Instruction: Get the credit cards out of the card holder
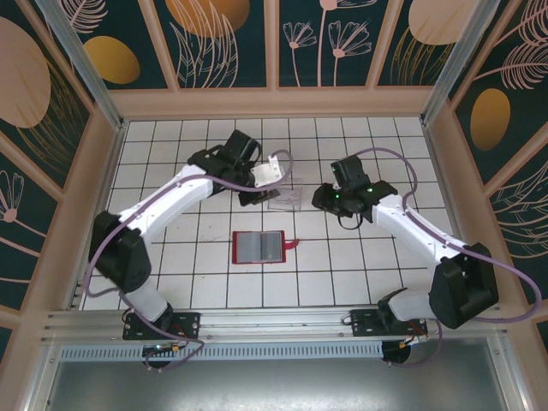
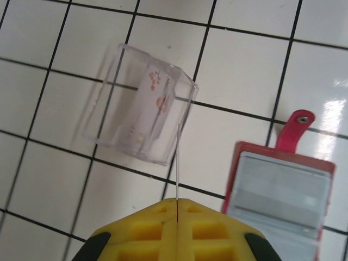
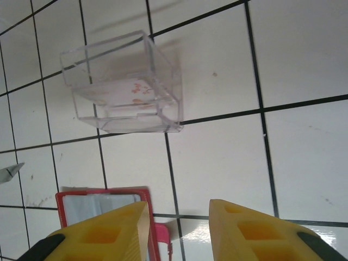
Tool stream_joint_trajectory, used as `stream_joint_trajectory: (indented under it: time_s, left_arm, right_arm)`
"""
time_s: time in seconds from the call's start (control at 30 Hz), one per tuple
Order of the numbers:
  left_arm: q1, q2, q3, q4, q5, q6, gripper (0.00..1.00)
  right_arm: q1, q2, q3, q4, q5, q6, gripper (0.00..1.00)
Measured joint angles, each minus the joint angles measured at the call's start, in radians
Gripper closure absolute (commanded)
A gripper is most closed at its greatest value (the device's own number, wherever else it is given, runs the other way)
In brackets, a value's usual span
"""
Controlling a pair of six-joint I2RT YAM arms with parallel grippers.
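— How far is the work?

— On the table (image 1: 360, 282) the red card holder (image 1: 259, 247) lies open, near the middle. Behind it, the clear box (image 2: 109, 114) has already one pale card (image 3: 128, 89) inside. The left gripper (image 2: 176, 204) is closed on a thin card (image 2: 178, 163), seen on its edge, close to the box.

— What is left?

— To drop it in, I think. If more cards sit in the holder, I cannot tell. The right gripper (image 3: 178, 204) hangs partly open and empty, near the box. Nothing blocks the way.
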Motion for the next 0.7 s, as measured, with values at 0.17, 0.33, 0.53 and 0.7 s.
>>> stream_joint_trajectory:
  time_s: [0.17, 0.33, 0.53, 0.7]
  left_arm:
    - [0.0, 0.164, 0.186, -0.063, -0.017, 0.101, 1.0]
    - [0.0, 0.302, 0.356, -0.114, -0.038, 0.167, 1.0]
    - [0.0, 0.467, 0.588, -0.202, -0.051, 0.216, 1.0]
    - [0.0, 0.554, 0.702, -0.277, -0.043, 0.247, 1.0]
  right_arm:
    - [-0.023, -0.013, -0.024, -0.01, -0.001, -0.007, 0.65]
    - [-0.044, -0.014, -0.044, -0.013, -0.004, -0.008, 0.65]
    - [-0.074, -0.032, -0.064, -0.013, -0.008, -0.012, 0.65]
    - [-0.098, -0.036, -0.065, -0.013, -0.013, -0.026, 0.65]
